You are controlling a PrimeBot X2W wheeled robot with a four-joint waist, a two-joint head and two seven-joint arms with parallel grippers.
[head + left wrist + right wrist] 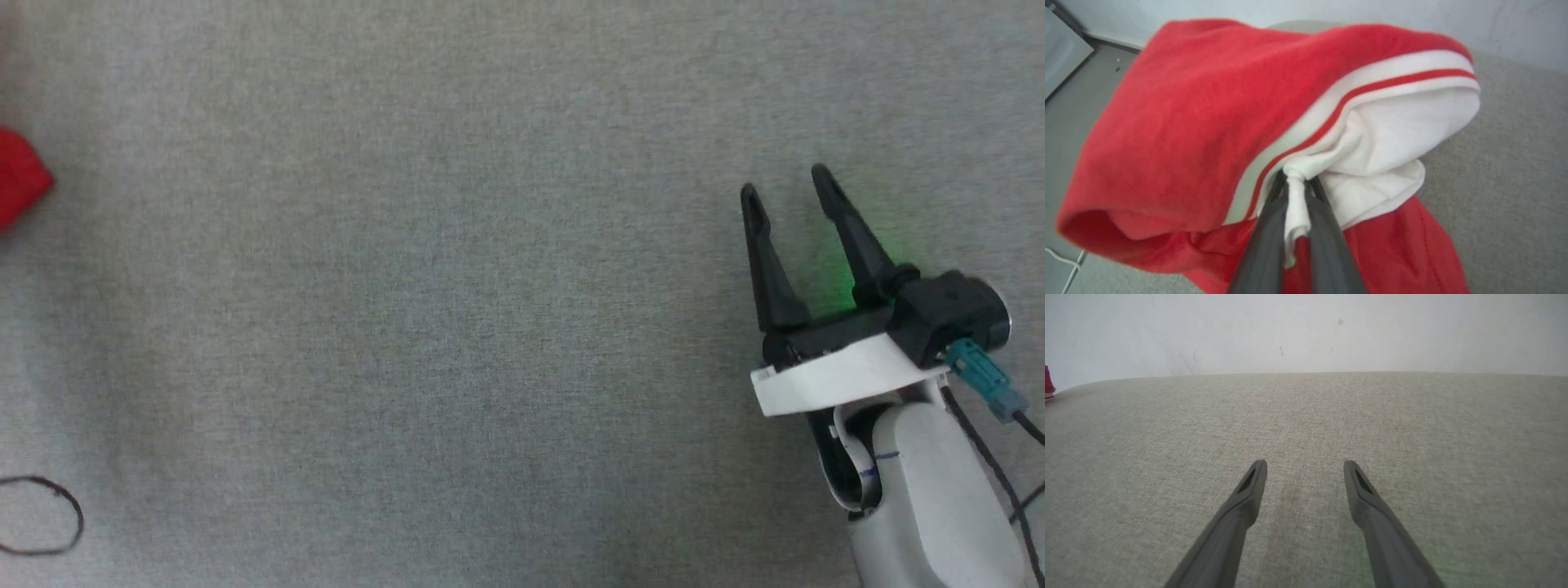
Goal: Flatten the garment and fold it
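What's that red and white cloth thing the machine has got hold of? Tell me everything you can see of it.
It is a soft red fabric garment with a white sleeve and red-and-white striped trim. It is crumpled and bunched, not flat. The left gripper has its jaws shut on a twisted pinch of the white part. A grey woven surface lies under it. In the head view a red bit of the garment pokes in at the left edge.
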